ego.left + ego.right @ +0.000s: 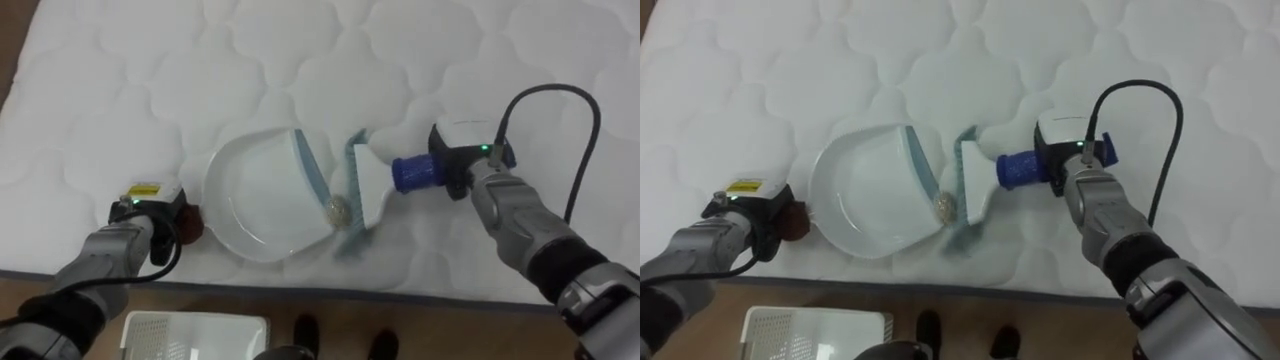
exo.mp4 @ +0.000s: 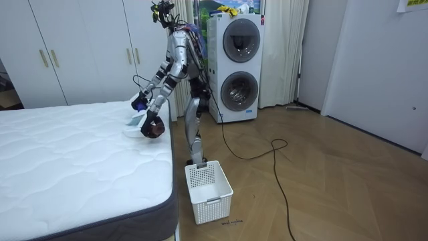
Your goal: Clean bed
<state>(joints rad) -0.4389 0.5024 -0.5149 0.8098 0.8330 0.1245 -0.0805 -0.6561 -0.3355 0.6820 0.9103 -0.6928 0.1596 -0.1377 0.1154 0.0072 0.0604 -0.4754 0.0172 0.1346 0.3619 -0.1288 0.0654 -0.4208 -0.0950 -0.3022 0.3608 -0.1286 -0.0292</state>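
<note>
– Quilted white mattress [image 1: 450,50] under my head camera. In the room view I'm standing at its long edge near a corner, leaning over it.

– Where's the mess?

– One small crumpled scrap [image 1: 337,208], sitting right at the open lip of the white dustpan [image 1: 255,200]. The pan lies flat on the mattress, close to the near edge.

– What are your hands doing?

– My left hand [image 1: 150,212] is at the pan's rear, fingers curled round its reddish-brown grip. My right hand [image 1: 462,165] is wrapped round the blue handle of the brush [image 1: 372,185]. The brush head is tilted, and its pale blue bristles rest on the mattress, touching the scrap from the right.

– Anything round the bed?

– A white slatted basket [image 2: 207,191] on the wooden floor just below that edge, by my feet. A stacked washer and dryer [image 2: 241,67] stand behind me.
</note>
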